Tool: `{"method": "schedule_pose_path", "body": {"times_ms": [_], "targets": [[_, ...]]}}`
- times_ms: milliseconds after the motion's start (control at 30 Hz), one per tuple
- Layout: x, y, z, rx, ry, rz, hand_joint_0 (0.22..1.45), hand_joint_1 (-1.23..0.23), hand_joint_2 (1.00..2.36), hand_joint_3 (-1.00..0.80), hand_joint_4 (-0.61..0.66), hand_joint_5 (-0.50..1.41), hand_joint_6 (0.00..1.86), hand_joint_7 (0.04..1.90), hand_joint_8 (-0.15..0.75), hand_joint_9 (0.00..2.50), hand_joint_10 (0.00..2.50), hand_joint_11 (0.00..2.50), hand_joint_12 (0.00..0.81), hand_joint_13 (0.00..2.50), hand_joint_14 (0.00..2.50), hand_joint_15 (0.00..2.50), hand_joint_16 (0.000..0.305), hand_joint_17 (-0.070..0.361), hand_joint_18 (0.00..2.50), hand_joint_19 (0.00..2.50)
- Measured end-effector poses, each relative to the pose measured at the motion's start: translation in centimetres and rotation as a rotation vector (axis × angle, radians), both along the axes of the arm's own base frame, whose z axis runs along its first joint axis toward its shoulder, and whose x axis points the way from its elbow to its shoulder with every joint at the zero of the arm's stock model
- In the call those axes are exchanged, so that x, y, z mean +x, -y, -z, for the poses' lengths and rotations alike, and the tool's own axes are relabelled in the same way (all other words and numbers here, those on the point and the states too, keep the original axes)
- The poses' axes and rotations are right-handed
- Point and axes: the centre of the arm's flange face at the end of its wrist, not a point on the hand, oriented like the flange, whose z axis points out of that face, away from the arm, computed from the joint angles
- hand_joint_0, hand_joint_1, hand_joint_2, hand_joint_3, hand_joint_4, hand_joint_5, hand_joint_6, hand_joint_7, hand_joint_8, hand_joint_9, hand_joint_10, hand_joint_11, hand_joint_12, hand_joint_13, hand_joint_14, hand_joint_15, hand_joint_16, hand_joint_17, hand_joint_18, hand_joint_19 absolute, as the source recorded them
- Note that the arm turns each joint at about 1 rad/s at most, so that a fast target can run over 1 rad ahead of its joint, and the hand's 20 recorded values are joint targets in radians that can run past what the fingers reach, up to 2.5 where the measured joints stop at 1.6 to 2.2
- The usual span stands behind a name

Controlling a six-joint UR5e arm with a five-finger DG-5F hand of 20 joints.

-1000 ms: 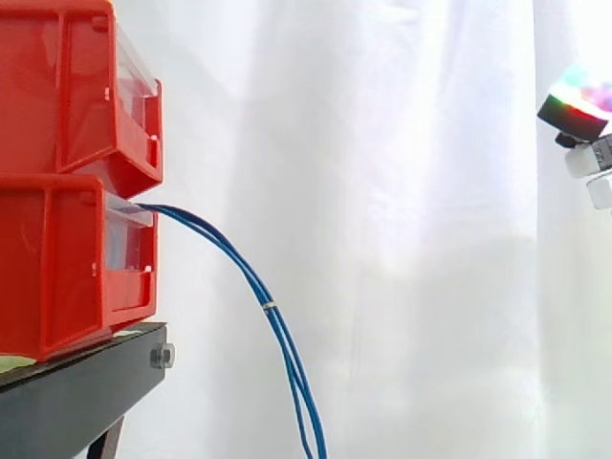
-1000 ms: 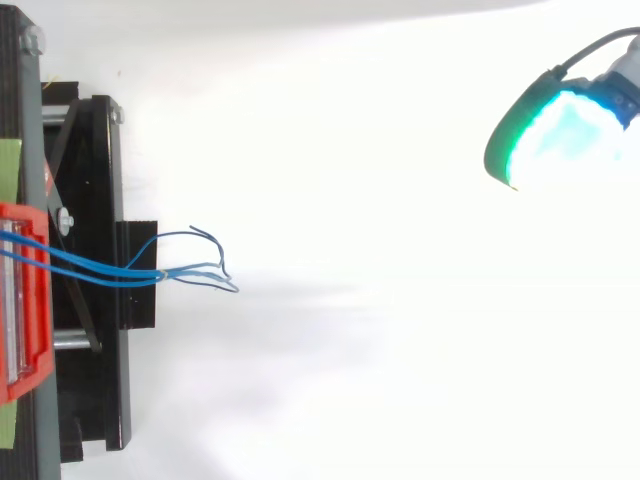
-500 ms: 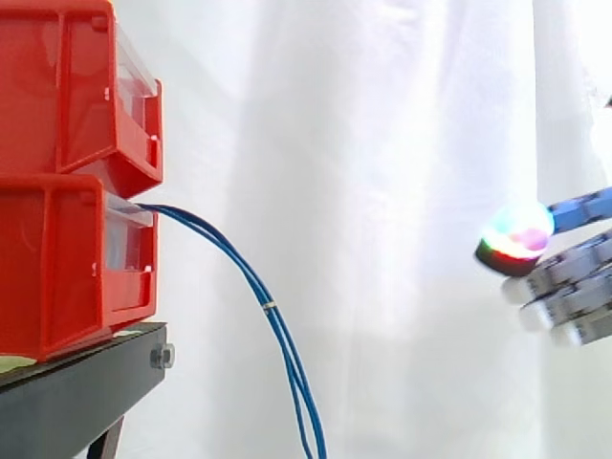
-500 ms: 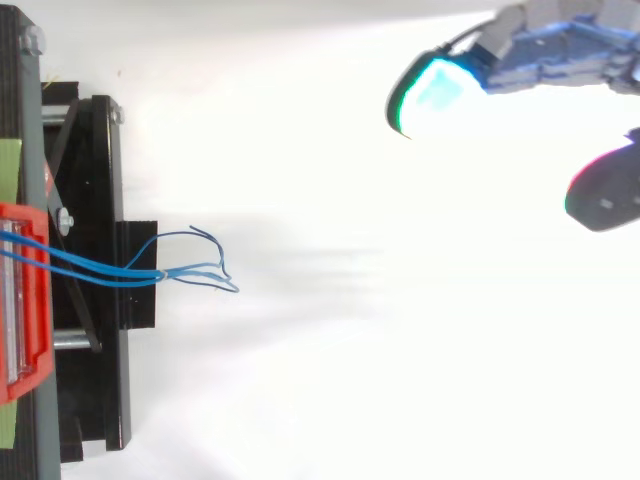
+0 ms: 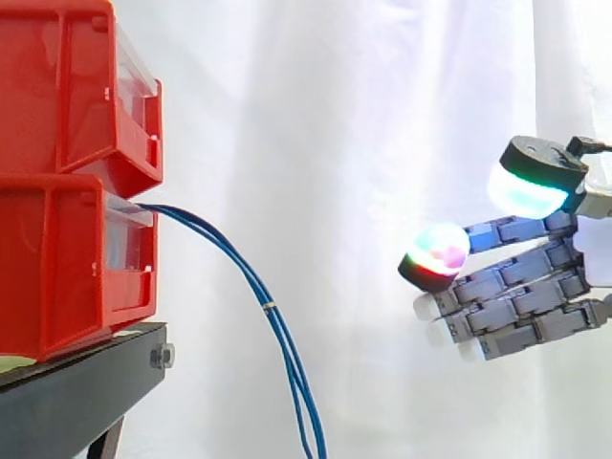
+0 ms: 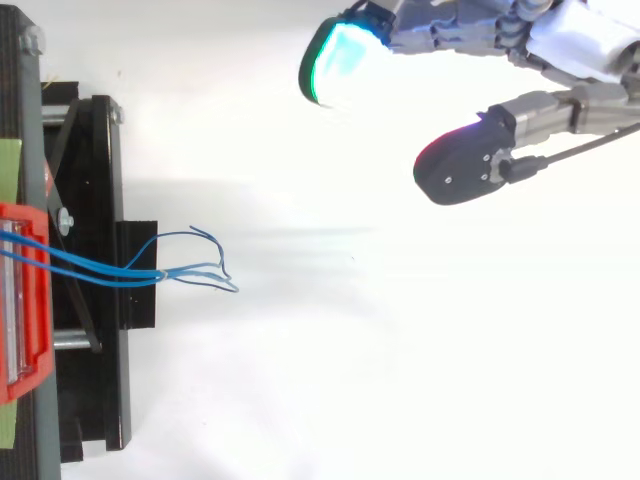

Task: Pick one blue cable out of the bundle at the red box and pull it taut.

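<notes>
A bundle of thin blue cables (image 5: 258, 287) comes out of the lower red box (image 5: 72, 263) and droops down past the stand's edge, bound by a small tie. From above, the blue cables (image 6: 110, 270) run rightward off the red box (image 6: 25, 300) and fan into loose ends. My hand (image 5: 521, 301) hangs in the air well to the right of the cables, fingers stretched out toward them and thumb raised above, open and holding nothing. In the top view the hand (image 6: 470, 25) enters from the upper right, its thumb (image 6: 470, 165) apart from the fingers.
A second red box (image 5: 76, 91) sits stacked on the lower one. Both rest on a black stand (image 5: 81, 392), whose frame (image 6: 90, 280) lies at the left in the top view. A white curtain (image 5: 382, 143) hangs behind.
The hand has come in from the right edge toward the cables, moving left and lower, with more of its fingers and thumb now showing. The cables have not moved.
</notes>
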Motion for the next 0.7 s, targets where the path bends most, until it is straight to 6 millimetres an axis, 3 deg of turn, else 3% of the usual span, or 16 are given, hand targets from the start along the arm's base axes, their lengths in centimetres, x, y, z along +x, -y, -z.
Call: {"method": "schedule_pose_path", "body": {"times_ms": [133, 700], "targets": [[0.9, -0.4, 0.3, -0.033, 0.029, -0.004, 0.57, -0.83, 1.0, -0.5, 0.26, -0.11, 0.5, 1.13, 0.284, 0.56, 0.01, 0.35, 0.334, 0.35, 0.01, 0.16, 0.055, 0.124, 0.21, 0.16], [7.8, -2.4, 4.3, 0.012, 0.013, -0.056, 0.53, -0.75, 1.0, -0.5, 0.32, -0.12, 0.5, 0.99, 0.294, 0.55, 0.01, 0.3, 0.343, 0.37, 0.01, 0.16, 0.057, 0.128, 0.22, 0.18]]}}
